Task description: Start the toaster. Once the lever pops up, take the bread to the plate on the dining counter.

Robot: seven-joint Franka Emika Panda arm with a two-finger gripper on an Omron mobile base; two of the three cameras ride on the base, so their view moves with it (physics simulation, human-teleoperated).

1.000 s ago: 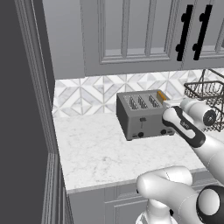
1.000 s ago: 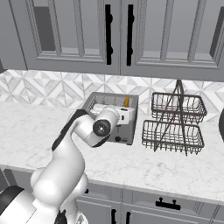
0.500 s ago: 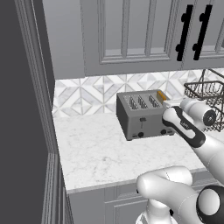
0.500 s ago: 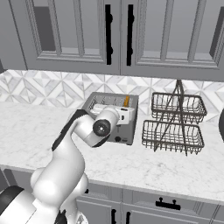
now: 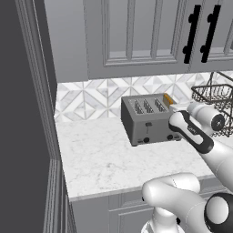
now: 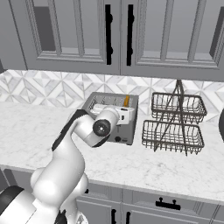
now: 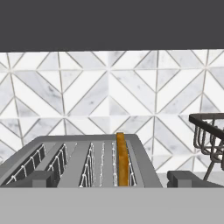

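The dark grey toaster [image 5: 148, 123] stands on the white marble-look worktop by the tiled wall, also seen as toaster [image 6: 100, 105] and toaster [image 7: 78, 162]. The bread [image 7: 122, 162] sits edge-up in the rightmost slot, its golden crust sticking out as bread [image 5: 168, 98] and bread [image 6: 126, 101]. My gripper [image 7: 111, 180] is open, level with the toaster's top at its front side. One fingertip [image 7: 37, 178] stands at the left and the other at the right, as wide apart as the slots. The plate and the dining counter are out of view.
A two-tier dark wire basket rack [image 6: 175, 124] stands right of the toaster, seen as rack [image 5: 217, 102] and rack [image 7: 211, 141]. Grey wall cabinets [image 6: 118, 35] with black handles hang above. The worktop's left end [image 5: 61, 150] meets a tall dark panel.
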